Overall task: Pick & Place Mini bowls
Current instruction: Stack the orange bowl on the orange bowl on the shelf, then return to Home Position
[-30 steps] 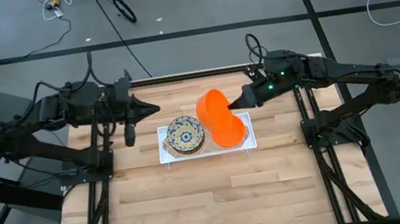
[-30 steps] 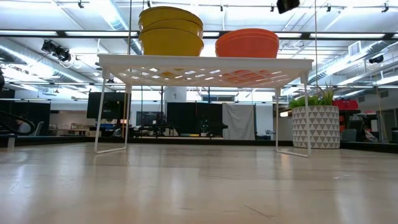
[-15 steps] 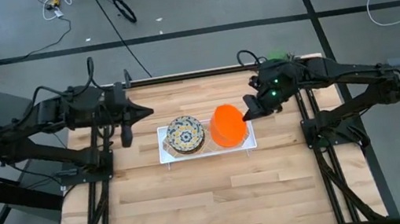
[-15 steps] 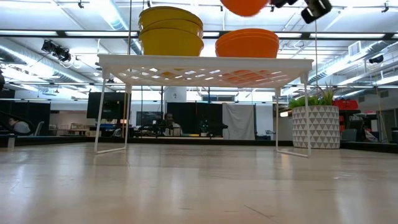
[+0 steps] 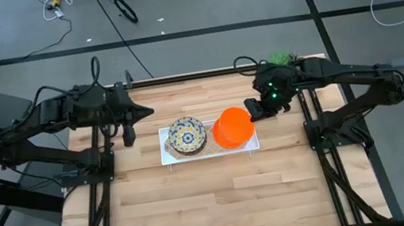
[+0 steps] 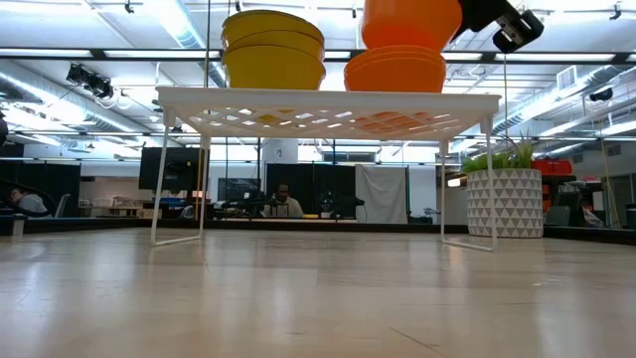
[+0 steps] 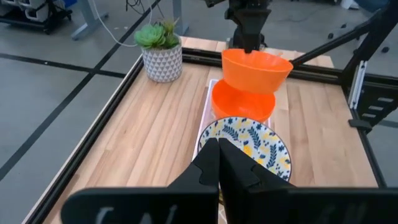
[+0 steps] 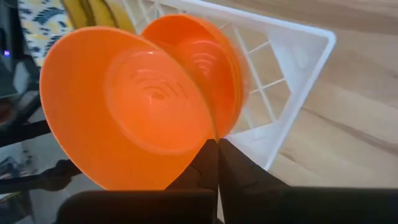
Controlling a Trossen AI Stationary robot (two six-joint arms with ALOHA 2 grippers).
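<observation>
High view: a white wire rack (image 5: 167, 155) sits on the wooden table (image 5: 216, 207) between the two arms, carrying two stacks of mini bowls. On its left half is the floral stack (image 5: 187, 134), white with a blue-and-yellow pattern inside and yellow outsides. On its right half is the orange stack (image 6: 395, 72). The right gripper (image 5: 253, 111) is just beside the right end of the rack, its fingers pinched shut on the rim of a single orange bowl (image 5: 233, 127) held directly above the orange stack.

From the low view, the held bowl hangs upright and seems to sit just into the top of that stack; whether it touches cannot be told. The left wrist view shows the same bowl slightly tilted over the stack, with the right gripper coming down onto its far rim. In the right wrist view the closed fingers (image 8: 211, 163) clamp the bowl's edge, with the rack's white grid behind it.

The left gripper (image 5: 130, 134) waits above the table to the left of the rack, its fingers closed on nothing and pointing toward the floral stack. A potted green plant (image 7: 161, 51) in a patterned white pot stands at the table's far right corner. A person (image 6: 284, 202) sits in the room beyond the table.
</observation>
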